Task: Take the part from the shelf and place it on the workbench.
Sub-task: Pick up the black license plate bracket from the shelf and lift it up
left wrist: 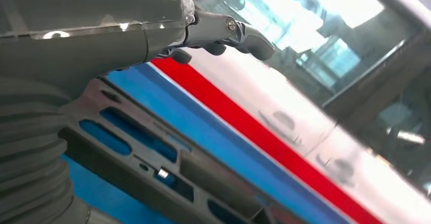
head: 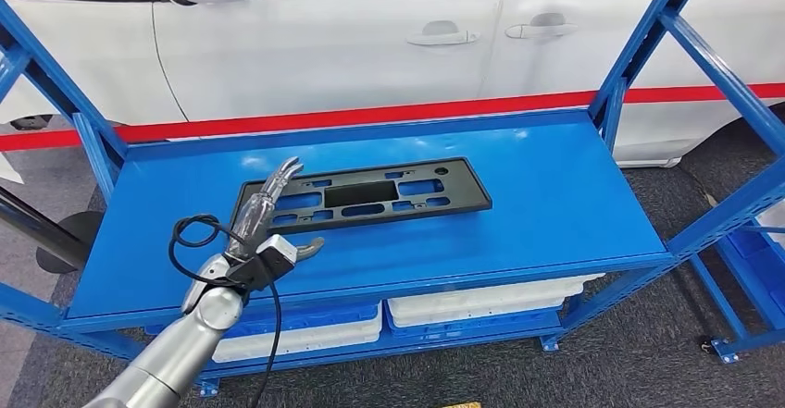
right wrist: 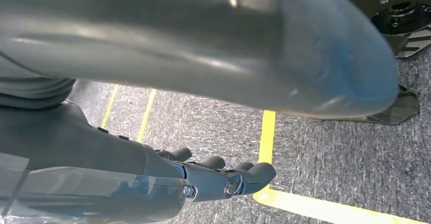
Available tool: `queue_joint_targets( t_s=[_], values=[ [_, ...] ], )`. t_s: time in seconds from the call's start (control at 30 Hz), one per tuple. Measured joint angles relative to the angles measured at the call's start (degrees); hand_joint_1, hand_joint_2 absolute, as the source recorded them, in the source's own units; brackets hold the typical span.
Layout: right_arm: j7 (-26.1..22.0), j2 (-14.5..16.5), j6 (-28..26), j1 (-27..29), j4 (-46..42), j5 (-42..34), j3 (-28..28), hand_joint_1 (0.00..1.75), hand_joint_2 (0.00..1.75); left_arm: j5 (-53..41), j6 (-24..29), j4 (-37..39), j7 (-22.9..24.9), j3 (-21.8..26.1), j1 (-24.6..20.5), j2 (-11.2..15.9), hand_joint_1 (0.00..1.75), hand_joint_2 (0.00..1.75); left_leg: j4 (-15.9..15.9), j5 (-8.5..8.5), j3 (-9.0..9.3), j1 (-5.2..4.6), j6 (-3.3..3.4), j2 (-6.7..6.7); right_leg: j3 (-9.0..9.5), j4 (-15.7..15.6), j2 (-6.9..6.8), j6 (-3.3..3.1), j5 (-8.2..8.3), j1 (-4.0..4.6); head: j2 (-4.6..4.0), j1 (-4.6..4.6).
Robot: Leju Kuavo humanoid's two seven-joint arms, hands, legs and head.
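A flat black plastic part (head: 370,197) with several rectangular cut-outs lies on the blue shelf (head: 555,195) deck, left of its middle. My left hand (head: 268,218) hovers over the part's left end, fingers stretched out toward the car and thumb spread to the right, holding nothing. The left wrist view shows the same part (left wrist: 147,158) just beneath the left hand (left wrist: 152,31), with a gap between them. My right hand (right wrist: 203,176) hangs over grey carpet, fingers loosely extended and empty.
A white car (head: 352,38) stands right behind the shelf. Blue uprights and diagonal braces (head: 704,66) frame both ends. White bins (head: 481,302) sit on the lower level. Yellow floor lines (right wrist: 267,132) run under the right hand.
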Motion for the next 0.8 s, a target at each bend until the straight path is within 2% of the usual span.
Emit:
queue_joint_targets(
  t_s=[0.13, 0.37, 0.8],
  values=[
    [0.00, 0.00, 0.00, 0.01, 0.00, 0.10, 0.03, 0.00, 0.00, -0.48, 0.49, -2.02, -0.58, 1.08, 0.87, -0.05, 0.00, 1.75, 0.00, 0.00, -0.01, 0.00, 0.00, -0.01, 0.00, 0.00, 0.00, 0.00, 0.00, 0.00, 0.00, 0.00],
    [0.00, 0.00, 0.08, -0.02, 0.00, 0.16, 0.16, 0.00, 0.00, -7.81, 4.58, -2.22, 0.41, 0.74, 0.65, -0.01, 0.00, 1.75, 0.00, 0.00, 0.00, 0.00, 0.00, -0.01, 0.01, 0.00, 0.00, 0.00, 0.00, 0.00, 0.00, 0.00],
    [0.42, 0.00, 0.11, -0.16, 0.00, 0.48, 0.67, 0.00, 0.00, -19.90, 10.32, 2.31, 3.26, -3.41, -2.48, 0.46, 0.00, 1.75, 0.00, 0.00, 0.00, 0.00, 0.00, -0.01, 0.01, 0.00, 0.00, 0.00, 0.00, 0.00, 0.00, 0.00]
  ],
)
